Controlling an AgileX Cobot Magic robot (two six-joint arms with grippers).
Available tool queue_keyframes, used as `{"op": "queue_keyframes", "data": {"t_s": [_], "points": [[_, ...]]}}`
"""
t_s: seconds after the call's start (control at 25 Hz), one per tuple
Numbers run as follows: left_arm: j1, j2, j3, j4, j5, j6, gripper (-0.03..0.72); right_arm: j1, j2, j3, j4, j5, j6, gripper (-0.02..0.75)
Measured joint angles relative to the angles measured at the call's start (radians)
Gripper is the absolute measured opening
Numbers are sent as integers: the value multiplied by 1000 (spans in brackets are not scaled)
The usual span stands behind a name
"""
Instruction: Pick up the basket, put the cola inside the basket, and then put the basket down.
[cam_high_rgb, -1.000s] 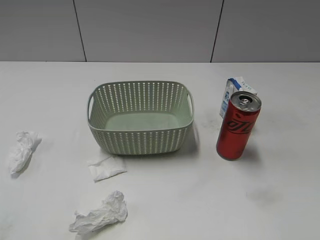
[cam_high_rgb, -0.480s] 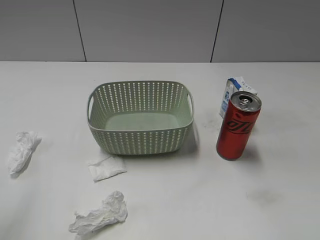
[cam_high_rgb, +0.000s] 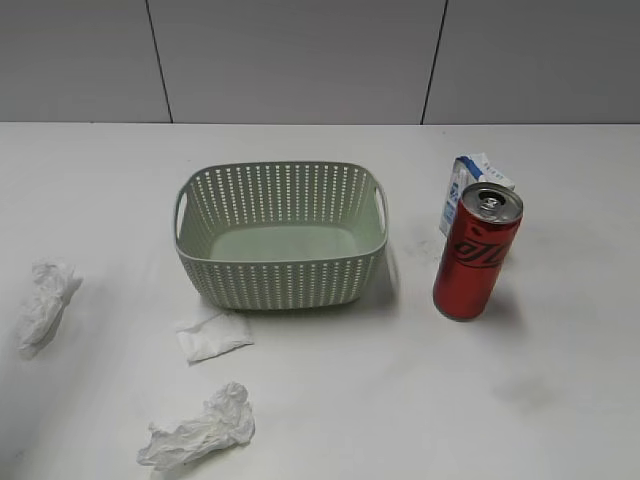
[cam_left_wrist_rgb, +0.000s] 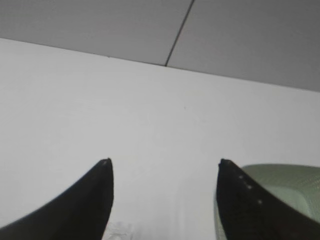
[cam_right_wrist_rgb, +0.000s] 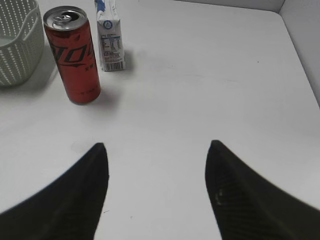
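Both tools hanging wide open, gripping nothing: left tool (cam_left_wrist_rgb: 162, 165), right tool (cam_right_wrist_rgb: 156, 145).
I'm seeing the basket (cam_high_rgb: 281, 236) sitting mid-table (cam_high_rgb: 560, 400), cola (cam_high_rgb: 476, 252) standing upright just beside it, right of it, apart.

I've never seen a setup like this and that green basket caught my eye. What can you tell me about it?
The basket is pale sage green and looks like plastic, rectangular with rounded corners. Its sides are perforated in a woven-look pattern, with a cut-out handle at each short end. It sits upright and empty on the white table, with nothing gripping it. A flat white tissue lies at its front left corner; whether they touch is unclear. The red cola stands apart on its right.
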Motion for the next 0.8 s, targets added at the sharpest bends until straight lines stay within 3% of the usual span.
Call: {"op": "queue_keyframes", "data": {"t_s": [0.2,0.48,0.8], "points": [[-120,196,-150,-28,114,47,491,0,0,0,0,0,0,465],[-318,426,-255,52,157,40,491,0,0,0,0,0,0,465],[-348,584,-258,134,205,-101,491,0,0,0,0,0,0,465]]}}
